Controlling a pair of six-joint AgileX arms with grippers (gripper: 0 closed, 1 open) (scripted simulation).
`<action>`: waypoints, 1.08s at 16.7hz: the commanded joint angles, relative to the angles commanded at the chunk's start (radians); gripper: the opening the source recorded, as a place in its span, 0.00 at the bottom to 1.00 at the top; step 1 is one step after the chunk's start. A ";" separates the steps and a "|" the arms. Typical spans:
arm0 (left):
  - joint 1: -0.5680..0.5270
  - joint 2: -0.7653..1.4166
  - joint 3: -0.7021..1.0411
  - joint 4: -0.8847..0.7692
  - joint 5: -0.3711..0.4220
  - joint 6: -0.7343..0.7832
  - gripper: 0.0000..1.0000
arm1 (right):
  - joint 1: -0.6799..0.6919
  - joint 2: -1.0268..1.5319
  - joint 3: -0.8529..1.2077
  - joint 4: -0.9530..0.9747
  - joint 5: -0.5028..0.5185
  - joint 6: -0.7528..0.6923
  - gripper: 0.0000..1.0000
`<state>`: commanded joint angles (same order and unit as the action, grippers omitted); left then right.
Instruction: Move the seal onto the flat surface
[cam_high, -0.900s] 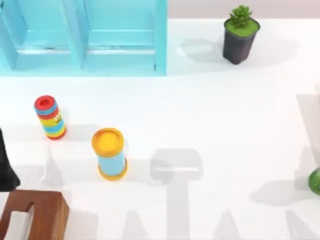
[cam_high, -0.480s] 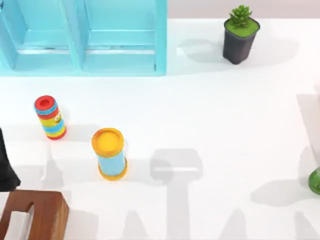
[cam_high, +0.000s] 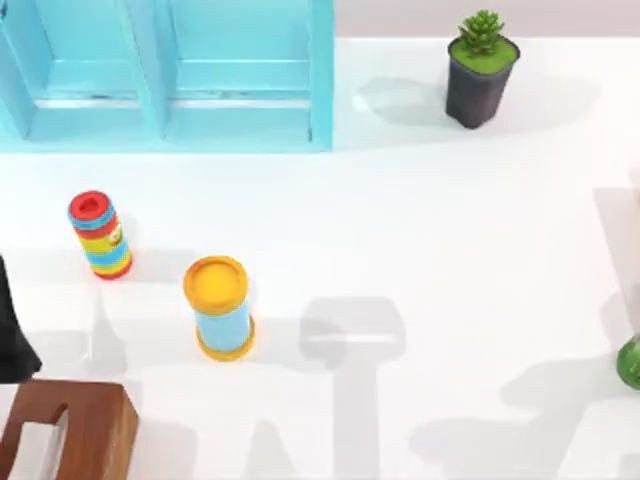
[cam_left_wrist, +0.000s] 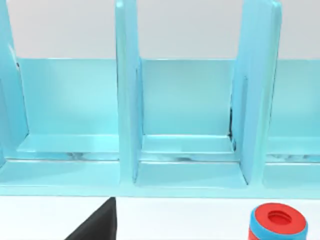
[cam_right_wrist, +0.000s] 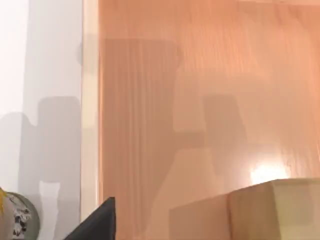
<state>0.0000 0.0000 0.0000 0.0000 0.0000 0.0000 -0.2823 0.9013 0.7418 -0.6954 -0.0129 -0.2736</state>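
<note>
White tabletop (cam_high: 420, 250) with blue shelf unit (cam_high: 170, 75), potted plant (cam_high: 480, 70)

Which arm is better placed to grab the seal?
Right. Its wrist camera sees the seal close by, on a wooden board; the left wrist camera faces the blue shelf.

On the white tabletop (cam_high: 420, 250) stood one blue shelf unit (cam_high: 170, 75), one potted plant (cam_high: 480, 68), two upright cylinders, a striped red-topped one (cam_high: 99, 235) and a yellow-topped blue one (cam_high: 219, 306), one brown wooden piece (cam_high: 70, 432) and one green object (cam_high: 630, 362) at the right edge. One tan block (cam_right_wrist: 260, 210) appeared in the right wrist view.
</note>
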 joint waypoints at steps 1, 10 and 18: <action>0.000 0.000 0.000 0.000 0.000 0.000 1.00 | -0.029 0.109 0.076 -0.072 -0.001 -0.029 1.00; 0.000 0.000 0.000 0.000 0.000 0.000 1.00 | -0.217 0.740 0.578 -0.523 0.010 -0.217 1.00; 0.000 0.000 0.000 0.000 0.000 0.000 1.00 | -0.225 0.774 0.588 -0.531 0.013 -0.227 1.00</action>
<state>0.0000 0.0000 0.0000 0.0000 0.0000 0.0000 -0.5069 1.6751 1.3301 -1.2266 -0.0004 -0.5010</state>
